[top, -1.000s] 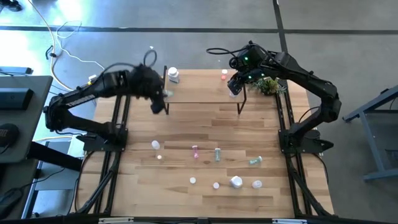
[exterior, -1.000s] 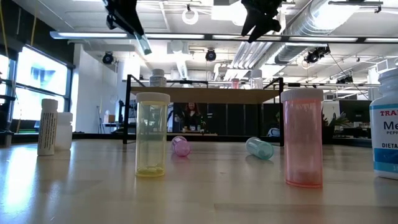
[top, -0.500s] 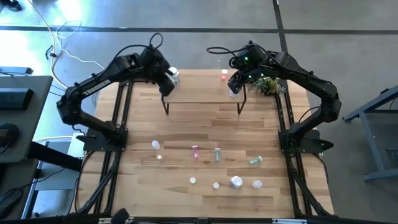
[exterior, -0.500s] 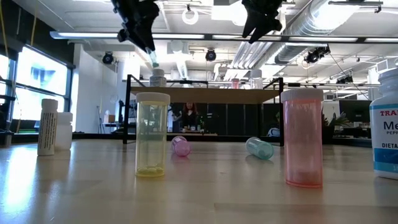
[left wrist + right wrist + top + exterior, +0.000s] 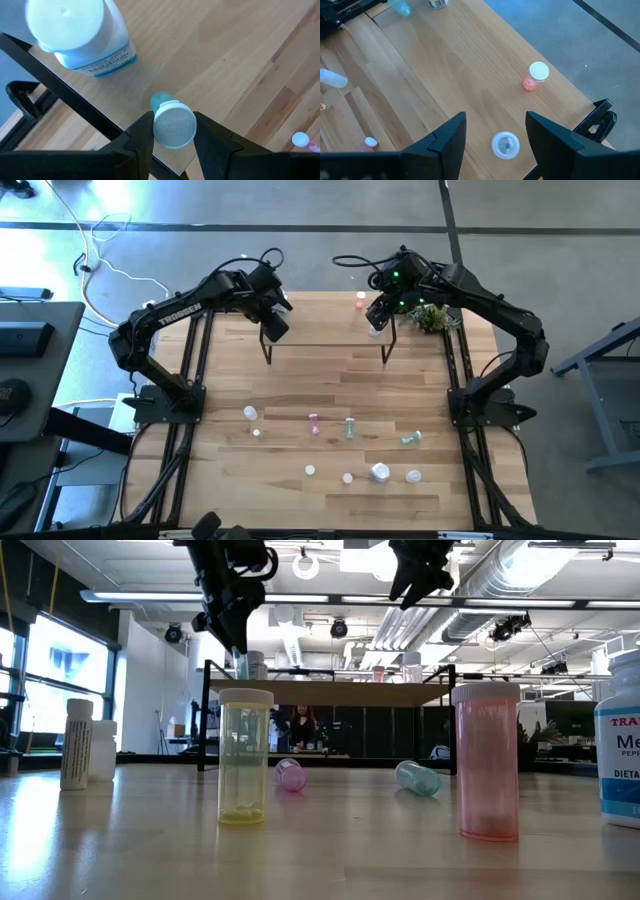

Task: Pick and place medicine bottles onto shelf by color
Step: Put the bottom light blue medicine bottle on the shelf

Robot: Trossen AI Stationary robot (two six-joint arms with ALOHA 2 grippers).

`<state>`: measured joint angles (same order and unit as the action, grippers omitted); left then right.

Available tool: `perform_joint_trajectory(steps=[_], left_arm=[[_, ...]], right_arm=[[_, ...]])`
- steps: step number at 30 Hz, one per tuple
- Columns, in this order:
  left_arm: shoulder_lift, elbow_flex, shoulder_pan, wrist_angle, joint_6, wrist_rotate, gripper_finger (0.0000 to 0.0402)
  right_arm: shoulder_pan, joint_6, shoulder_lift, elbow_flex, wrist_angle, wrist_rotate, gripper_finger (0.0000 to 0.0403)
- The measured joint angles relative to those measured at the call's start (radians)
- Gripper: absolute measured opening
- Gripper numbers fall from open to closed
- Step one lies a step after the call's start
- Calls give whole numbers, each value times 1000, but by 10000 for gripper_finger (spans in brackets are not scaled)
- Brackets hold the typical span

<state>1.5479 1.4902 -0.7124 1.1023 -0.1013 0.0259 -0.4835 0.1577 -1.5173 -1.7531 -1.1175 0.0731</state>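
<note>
I have the left gripper (image 5: pixel 173 131) bent down over the shelf (image 5: pixel 325 320) at its 9 o'clock end, pinching a teal white-capped bottle (image 5: pixel 171 122) beside a white bottle (image 5: pixel 80 35); the right gripper (image 5: pixel 495 131) hangs spread over the 3 o'clock end, above a white-lidded jar (image 5: pixel 505 144); a pink bottle (image 5: pixel 535 76) stands near it.

Left gripper (image 5: pixel 173 131) is clamped, arm reaching far; right gripper (image 5: pixel 495 131) hangs spread apart nearby.
</note>
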Motion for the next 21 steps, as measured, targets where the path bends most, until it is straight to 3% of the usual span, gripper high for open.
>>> perform_joint_trajectory(steps=[21], left_arm=[[18, 0, 8, -1, 0, -15, 116]], right_arm=[[0, 0, 0, 0, 0, -1, 197]])
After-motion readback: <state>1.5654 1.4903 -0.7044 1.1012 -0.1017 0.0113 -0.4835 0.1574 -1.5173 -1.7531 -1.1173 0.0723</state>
